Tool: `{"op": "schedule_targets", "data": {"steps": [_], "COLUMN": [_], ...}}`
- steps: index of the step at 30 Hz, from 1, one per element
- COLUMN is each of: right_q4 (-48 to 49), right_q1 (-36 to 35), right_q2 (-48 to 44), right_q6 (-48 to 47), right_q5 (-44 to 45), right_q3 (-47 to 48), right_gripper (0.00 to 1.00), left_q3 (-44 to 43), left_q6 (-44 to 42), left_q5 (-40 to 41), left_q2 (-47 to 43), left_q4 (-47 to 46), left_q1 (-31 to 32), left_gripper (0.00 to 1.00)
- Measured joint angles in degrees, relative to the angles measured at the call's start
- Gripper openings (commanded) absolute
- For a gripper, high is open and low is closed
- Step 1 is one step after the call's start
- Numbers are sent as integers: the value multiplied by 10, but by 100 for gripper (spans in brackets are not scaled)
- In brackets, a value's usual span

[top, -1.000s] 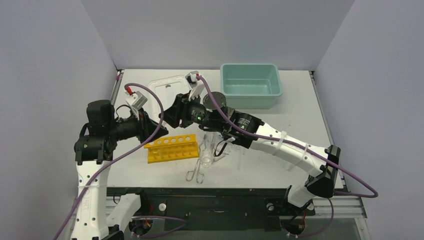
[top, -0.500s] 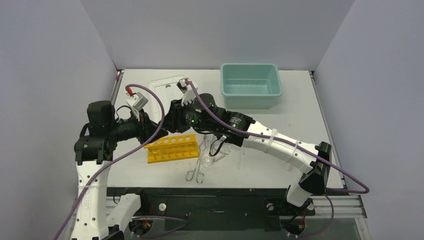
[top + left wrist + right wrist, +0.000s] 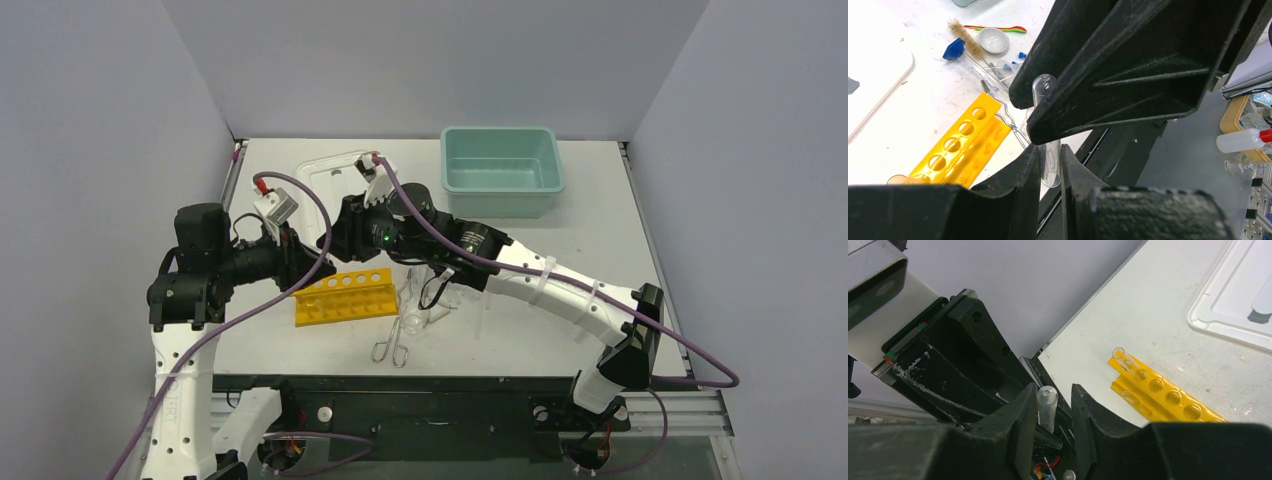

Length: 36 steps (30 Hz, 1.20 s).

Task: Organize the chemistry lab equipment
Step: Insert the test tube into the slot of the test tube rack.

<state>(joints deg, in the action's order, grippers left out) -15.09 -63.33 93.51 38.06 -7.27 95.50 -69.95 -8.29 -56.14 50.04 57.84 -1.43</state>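
My left gripper is shut on a clear glass tube, held above the table's left side. The right gripper has come head-on to it. Its fingers stand either side of the tube's free end; the tube lies against one finger, with a gap to the other. In the top view the two grippers meet above the yellow holed rack. One tube stands in the rack's end hole. A brush, round dish and blue-capped vial lie beyond.
Metal tongs and a glass beaker lie right of the rack, under the right arm. The white lid lies at the back left, and the teal tub stands at the back right.
The right gripper has moved only a little, and its jaws have narrowed around the tube's free end. The left arm has kept its hold and barely moved.
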Motion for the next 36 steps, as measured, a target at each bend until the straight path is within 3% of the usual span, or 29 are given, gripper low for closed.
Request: {"op": "schedule_targets", "data": {"steps": [5,7,8,9,10,13,15,28,36], "right_q4": [0,0,0,0,0,0,2,28,120], "right_q1": [-1,0,0,0,0,3,6,8,-72], "right_q2": [0,0,0,0,0,0,-2,-83,-73], "right_q6": [2,2,3,3,3,-3,-11,-75,-134], "right_q5": [-3,-5,-6,-5,-6,2,12,137,214], "right_q3": [4,4,4,4,4,1,-11,-269,-327], "right_gripper": [0,0,0,0,0,0,0,0,0], "left_q3": [-2,-2,-2,-2,-2,-5,-11,-70,-73], "left_q6": [-2,-3,-4,-4,-6,-3,3,17,-3], "left_q5": [1,2,2,2,3,11,26,176,251], "left_q2": [0,0,0,0,0,3,7,40,77], "left_q4": [2,2,2,2,2,10,16,43,93], "left_q1": [1,2,2,2,2,3,3,-2,-61], "left_gripper": [0,10,30,41,60,90,99,97,97]}}
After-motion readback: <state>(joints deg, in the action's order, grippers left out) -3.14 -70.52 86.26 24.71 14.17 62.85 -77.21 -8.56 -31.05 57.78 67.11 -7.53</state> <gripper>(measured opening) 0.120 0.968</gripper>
